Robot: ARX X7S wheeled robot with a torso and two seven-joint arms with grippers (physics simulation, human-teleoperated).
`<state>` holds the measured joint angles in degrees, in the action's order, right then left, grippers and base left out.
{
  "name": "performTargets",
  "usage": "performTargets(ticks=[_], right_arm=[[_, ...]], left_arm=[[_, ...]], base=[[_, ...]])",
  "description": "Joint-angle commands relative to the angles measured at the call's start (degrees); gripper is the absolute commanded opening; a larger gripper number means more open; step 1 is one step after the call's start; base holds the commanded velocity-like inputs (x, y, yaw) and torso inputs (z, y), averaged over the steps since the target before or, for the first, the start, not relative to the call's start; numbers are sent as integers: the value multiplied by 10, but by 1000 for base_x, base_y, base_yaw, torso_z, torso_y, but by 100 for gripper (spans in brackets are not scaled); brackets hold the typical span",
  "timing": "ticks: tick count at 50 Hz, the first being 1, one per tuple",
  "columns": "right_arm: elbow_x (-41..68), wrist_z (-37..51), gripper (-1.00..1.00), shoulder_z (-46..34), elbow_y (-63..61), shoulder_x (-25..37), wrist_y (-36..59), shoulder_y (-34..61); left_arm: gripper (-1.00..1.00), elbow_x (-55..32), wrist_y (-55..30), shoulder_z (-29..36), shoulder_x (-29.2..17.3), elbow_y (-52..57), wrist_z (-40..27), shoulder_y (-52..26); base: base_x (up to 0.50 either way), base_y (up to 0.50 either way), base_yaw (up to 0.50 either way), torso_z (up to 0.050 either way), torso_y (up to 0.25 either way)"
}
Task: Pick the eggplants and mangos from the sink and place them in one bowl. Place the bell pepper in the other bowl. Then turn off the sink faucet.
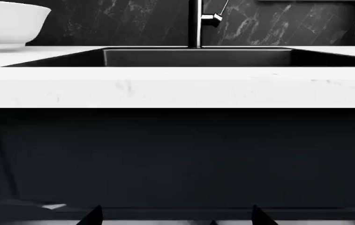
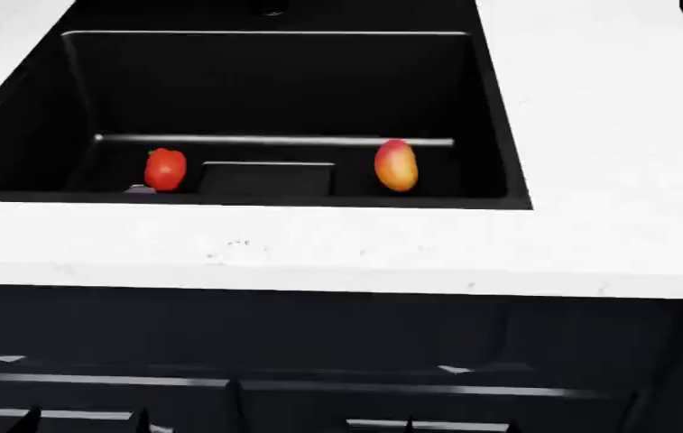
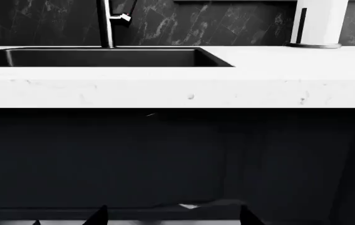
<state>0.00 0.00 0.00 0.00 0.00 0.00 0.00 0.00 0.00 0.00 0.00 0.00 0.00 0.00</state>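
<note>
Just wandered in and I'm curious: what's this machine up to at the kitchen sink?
Nothing is being handled yet. The robot faces a black sink set in a white counter, with both arms low in front of the dark cabinet, below counter height. The left gripper and right gripper show only their fingertips, spread apart and empty. In the basin lie a red bell pepper and a mango. A white bowl waits on the counter, and the faucet stands behind the sink.

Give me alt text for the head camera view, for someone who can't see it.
A deep black sink set in a white counter holds a red bell pepper at left and a red-orange mango at right, either side of the square drain plate. Dark cabinet fronts fill the lower frame.
</note>
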Motion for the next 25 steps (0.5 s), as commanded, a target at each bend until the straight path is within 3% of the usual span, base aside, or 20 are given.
performTargets(ticks=[1,25], right_arm=[[3,14,100,-13,3,9,8,2],[35,52,100,-44,4,37,11,6]], left_arm=[[100,-8,-3,10,-9,-1,-11,-1],[100,-18,-9,48,-43,1,-48,0]], base=[[0,0,0,0,0],[0,0,0,0,0]])
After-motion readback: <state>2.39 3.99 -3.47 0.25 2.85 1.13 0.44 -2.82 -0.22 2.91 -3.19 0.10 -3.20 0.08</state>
